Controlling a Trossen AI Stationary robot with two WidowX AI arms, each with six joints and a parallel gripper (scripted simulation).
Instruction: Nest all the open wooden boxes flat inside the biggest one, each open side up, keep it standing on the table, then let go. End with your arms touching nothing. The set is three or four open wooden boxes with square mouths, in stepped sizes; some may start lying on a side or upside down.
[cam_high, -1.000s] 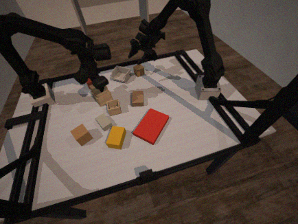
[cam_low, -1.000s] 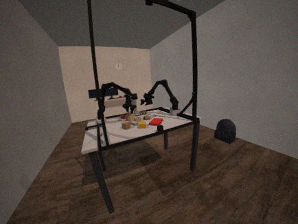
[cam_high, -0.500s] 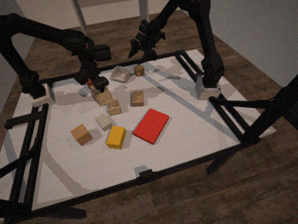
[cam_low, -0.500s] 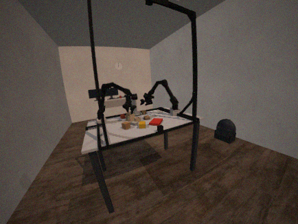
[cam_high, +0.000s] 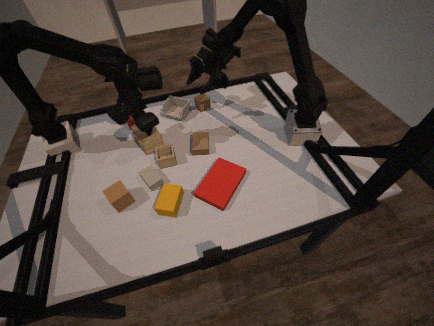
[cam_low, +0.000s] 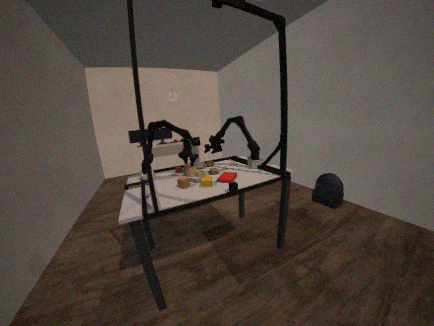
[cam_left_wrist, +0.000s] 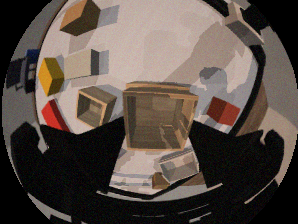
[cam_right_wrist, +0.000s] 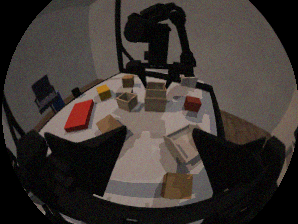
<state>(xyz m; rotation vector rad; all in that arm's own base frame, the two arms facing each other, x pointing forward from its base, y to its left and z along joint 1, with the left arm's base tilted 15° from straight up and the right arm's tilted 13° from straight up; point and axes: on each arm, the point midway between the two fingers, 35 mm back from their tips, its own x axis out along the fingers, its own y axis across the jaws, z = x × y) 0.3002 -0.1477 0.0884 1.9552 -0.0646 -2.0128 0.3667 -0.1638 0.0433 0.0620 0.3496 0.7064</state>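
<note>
The left jaws (cam_high: 144, 129) grasp an open, tan wooden box (cam_left_wrist: 160, 120) (cam_right_wrist: 156, 92); the right jaws (cam_high: 205, 80) are released, apart from the pale open box (cam_high: 175, 108) (cam_left_wrist: 178, 166) (cam_right_wrist: 184, 146) near the surface's (cam_high: 250, 220) edge.

In the top view we see a white table (cam_high: 125, 240) (cam_low: 170, 197) (cam_left_wrist: 165, 45) (cam_right_wrist: 145, 150) bearing a flat red slab (cam_high: 220, 183) (cam_low: 227, 177) (cam_left_wrist: 54, 116) (cam_right_wrist: 80, 115) right of centre. At lower left we find a tan block (cam_high: 118, 196) (cam_low: 183, 182) (cam_left_wrist: 81, 17) (cam_right_wrist: 128, 81), a yellow block (cam_high: 169, 200) (cam_low: 207, 182) (cam_left_wrist: 51, 76) (cam_right_wrist: 103, 92) and a pale block (cam_high: 152, 177) (cam_left_wrist: 78, 63). Near the middle we see a small open box (cam_high: 165, 156) (cam_low: 200, 173) (cam_left_wrist: 96, 106) (cam_right_wrist: 127, 101) and a brown block (cam_high: 200, 143) (cam_low: 214, 171) (cam_right_wrist: 110, 125). Toward the upper edge lie a pale open box (cam_high: 176, 108) (cam_left_wrist: 179, 165) (cam_right_wrist: 185, 145), a little brown cube (cam_high: 202, 102) (cam_low: 209, 163) (cam_left_wrist: 160, 180) (cam_right_wrist: 177, 185) and, partly hidden, a dark-red block (cam_high: 131, 121) (cam_low: 178, 169) (cam_left_wrist: 223, 110) (cam_right_wrist: 192, 103).
</note>
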